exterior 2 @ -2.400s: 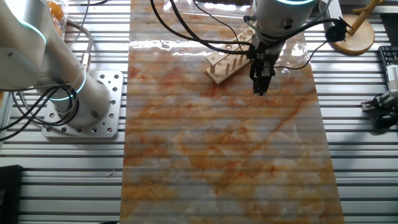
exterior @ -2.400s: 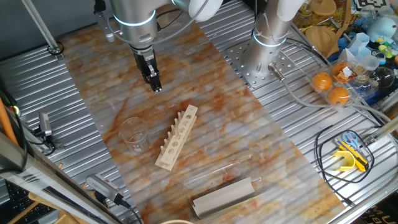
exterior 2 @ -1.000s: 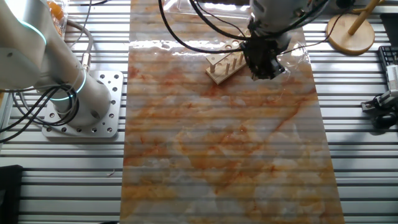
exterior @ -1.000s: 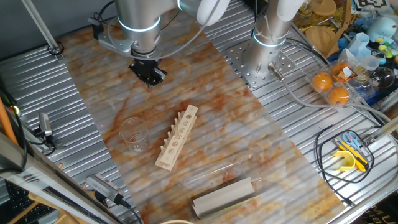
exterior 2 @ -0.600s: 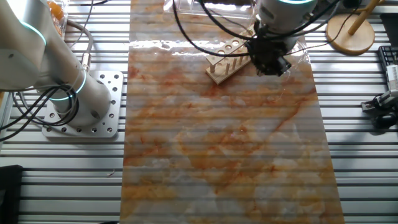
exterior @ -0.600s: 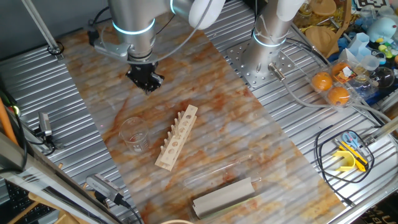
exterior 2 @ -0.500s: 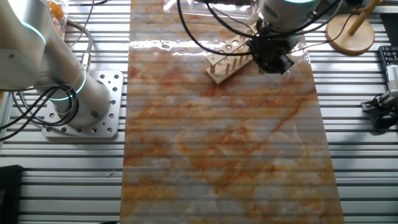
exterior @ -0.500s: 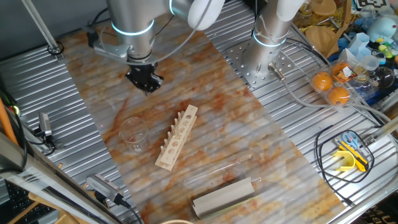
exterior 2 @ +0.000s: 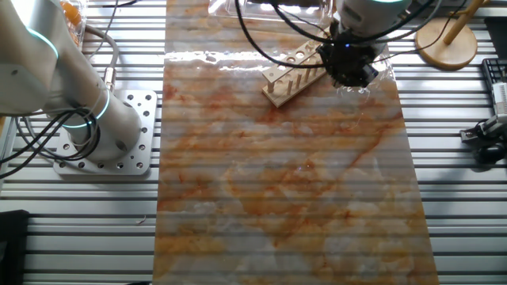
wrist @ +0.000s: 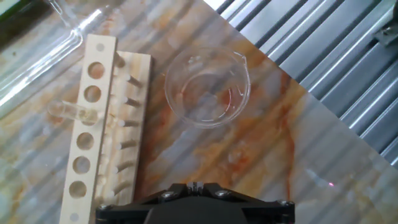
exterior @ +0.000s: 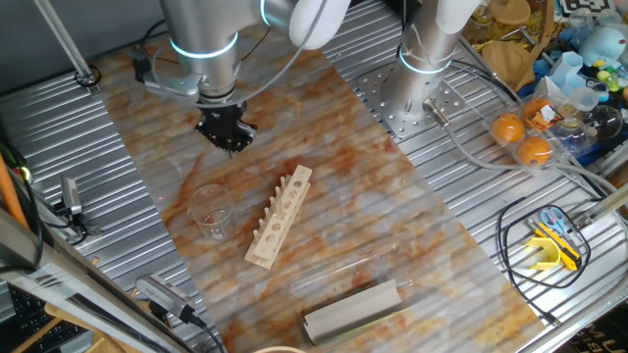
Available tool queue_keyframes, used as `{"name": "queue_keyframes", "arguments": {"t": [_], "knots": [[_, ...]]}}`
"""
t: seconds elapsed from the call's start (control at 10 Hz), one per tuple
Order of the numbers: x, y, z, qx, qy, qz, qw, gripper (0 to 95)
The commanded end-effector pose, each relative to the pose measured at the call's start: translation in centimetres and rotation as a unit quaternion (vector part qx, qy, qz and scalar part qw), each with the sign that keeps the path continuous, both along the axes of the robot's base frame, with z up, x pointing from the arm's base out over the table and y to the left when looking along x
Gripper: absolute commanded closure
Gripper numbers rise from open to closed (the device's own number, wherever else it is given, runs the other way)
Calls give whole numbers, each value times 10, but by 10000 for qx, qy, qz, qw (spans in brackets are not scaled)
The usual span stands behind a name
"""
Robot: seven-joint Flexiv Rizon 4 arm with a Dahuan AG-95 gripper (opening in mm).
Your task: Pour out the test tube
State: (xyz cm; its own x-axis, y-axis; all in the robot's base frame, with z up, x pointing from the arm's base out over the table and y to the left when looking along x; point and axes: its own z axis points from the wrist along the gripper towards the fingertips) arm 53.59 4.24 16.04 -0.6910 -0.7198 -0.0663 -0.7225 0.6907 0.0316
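A marbled orange-and-white mat [exterior: 324, 196] covers the ribbed metal table [exterior: 59, 147]. At the middle of one fixed view lies a pale wooden rack [exterior: 279, 217] with round holes and pegs. Left of it stands a squat clear glass beaker [exterior: 211, 211]. In the hand view, the short clear test tube [wrist: 73, 112] stands in a hole of the rack at left. The arm [exterior: 201, 39] hangs upright at upper left; the gripper [exterior: 227, 135] points down, and its fingers are shut.
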Motion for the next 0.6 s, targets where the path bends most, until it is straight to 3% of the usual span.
{"name": "queue_keyframes", "arguments": {"t": [0.1,0.3,0.6], "knots": [[-2,0,0,297,-72,428,9986,950],[-1,2,1,602,-66,588,9964,950],[4,10,-4,868,-179,1085,9901,950]]}}
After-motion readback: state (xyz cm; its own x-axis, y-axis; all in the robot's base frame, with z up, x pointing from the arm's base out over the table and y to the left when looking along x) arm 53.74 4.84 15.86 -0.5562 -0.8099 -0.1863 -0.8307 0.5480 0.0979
